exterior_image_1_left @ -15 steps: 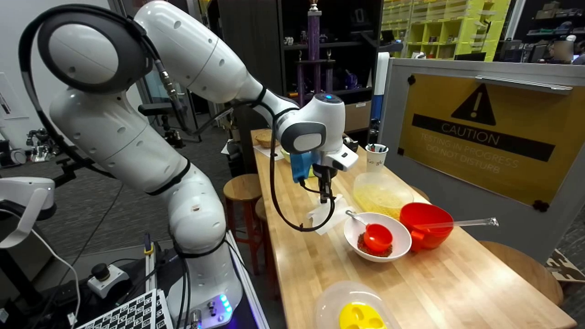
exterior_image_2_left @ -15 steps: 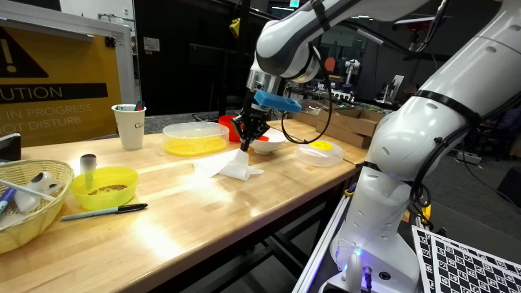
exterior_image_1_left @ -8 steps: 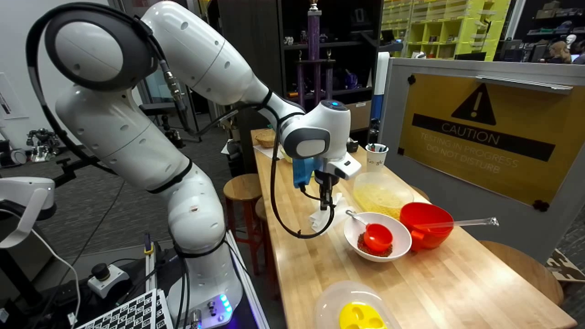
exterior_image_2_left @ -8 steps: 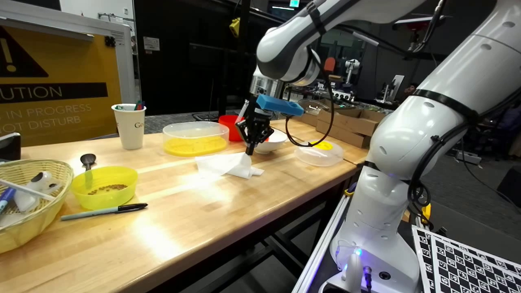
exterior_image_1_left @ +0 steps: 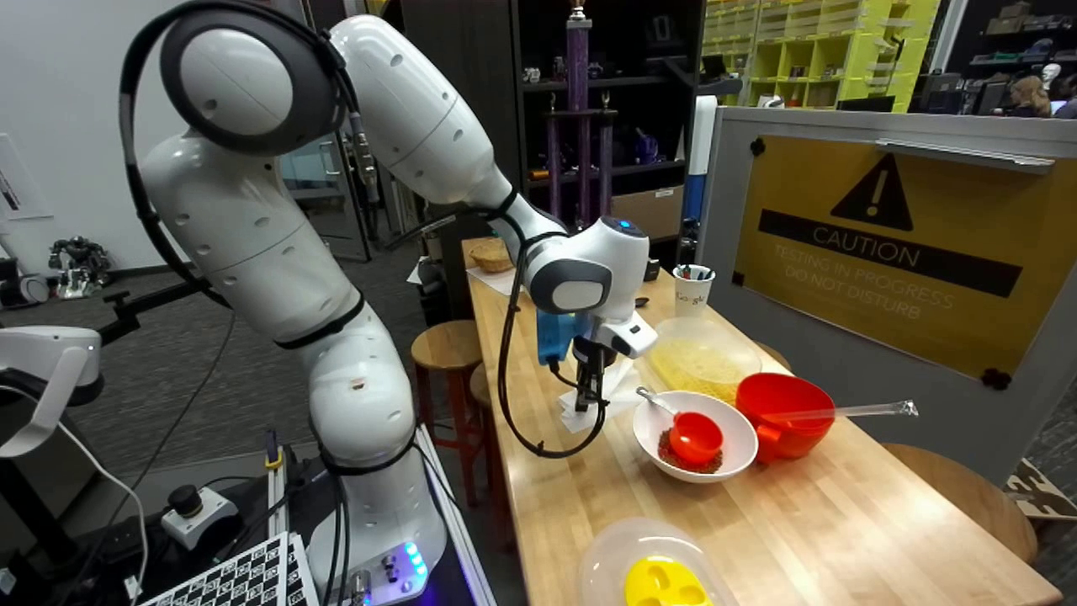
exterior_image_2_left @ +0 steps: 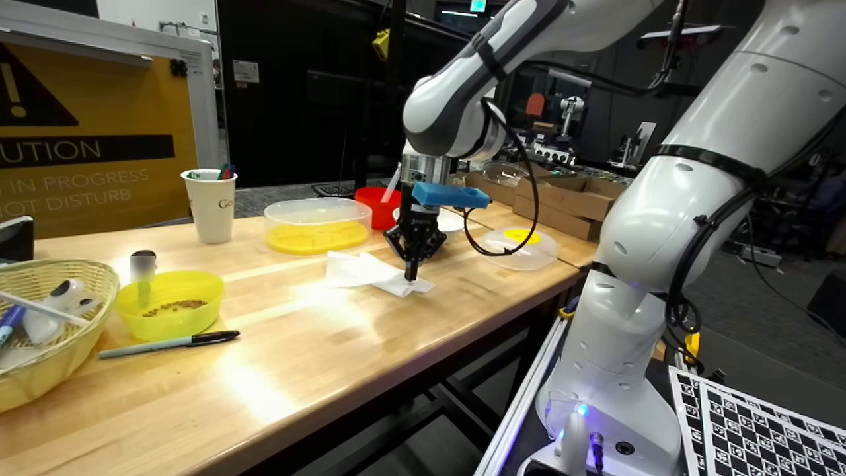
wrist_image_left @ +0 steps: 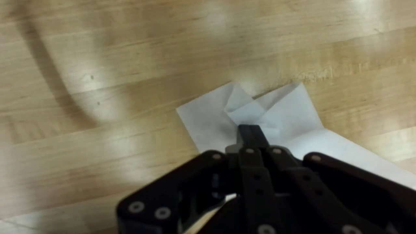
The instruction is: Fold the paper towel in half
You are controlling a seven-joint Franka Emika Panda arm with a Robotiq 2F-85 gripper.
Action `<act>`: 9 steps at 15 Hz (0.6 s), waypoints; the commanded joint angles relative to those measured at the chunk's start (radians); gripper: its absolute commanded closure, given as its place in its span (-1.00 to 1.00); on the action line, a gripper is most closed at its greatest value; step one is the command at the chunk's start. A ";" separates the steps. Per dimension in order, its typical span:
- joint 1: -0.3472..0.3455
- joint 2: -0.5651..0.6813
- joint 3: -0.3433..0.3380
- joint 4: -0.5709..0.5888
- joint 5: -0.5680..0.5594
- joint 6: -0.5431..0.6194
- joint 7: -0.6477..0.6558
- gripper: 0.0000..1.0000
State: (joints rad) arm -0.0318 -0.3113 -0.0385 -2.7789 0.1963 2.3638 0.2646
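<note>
While pointing down, gripper point(wrist_image_left: 250, 130): clenched tip to tip; cannot tell whether pinching anything.
Paper towel point(wrist_image_left: 300, 113): rumpled on wooden table point(wrist_image_left: 130, 65), partly under gripper.
White bowl point(exterior_image_1_left: 740, 438): near towel, holding red scoop point(exterior_image_1_left: 697, 434).
Red container point(exterior_image_1_left: 782, 391): beside bowl.
Caution sign point(exterior_image_1_left: 900, 261): beyond table, on partition point(exterior_image_1_left: 883, 404).

Paper towel point(wrist_image_left: 297, 118) plain white; gripper point(wrist_image_left: 251, 128) black, wrist block point(exterior_image_2_left: 451, 195) blue. Table point(exterior_image_2_left: 277, 383) tan, streaky wood grain. Bowl point(exterior_image_1_left: 737, 421) white, scoop point(exterior_image_1_left: 697, 438) red. Checkered board point(exterior_image_2_left: 770, 430) black-and-white. Sign point(exterior_image_1_left: 904, 252) amber with black print.
</note>
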 commanded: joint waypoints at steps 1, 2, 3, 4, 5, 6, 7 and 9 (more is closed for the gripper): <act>0.003 0.050 0.026 0.001 0.009 0.009 0.015 0.46; 0.004 0.056 0.030 0.005 0.009 0.012 0.016 0.36; 0.005 0.039 0.032 -0.007 0.010 0.015 0.014 0.25; 0.006 0.027 0.035 -0.014 0.008 0.015 0.015 0.16; 0.007 0.021 0.037 -0.010 0.008 0.018 0.012 0.02; 0.007 0.012 0.039 -0.009 0.007 0.014 0.013 -0.09; 0.007 0.003 0.041 -0.007 0.008 0.011 0.013 -0.21; -0.001 -0.033 0.044 -0.007 -0.010 -0.006 0.021 -0.50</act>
State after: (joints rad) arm -0.0270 -0.2819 -0.0036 -2.7706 0.1963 2.3695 0.2675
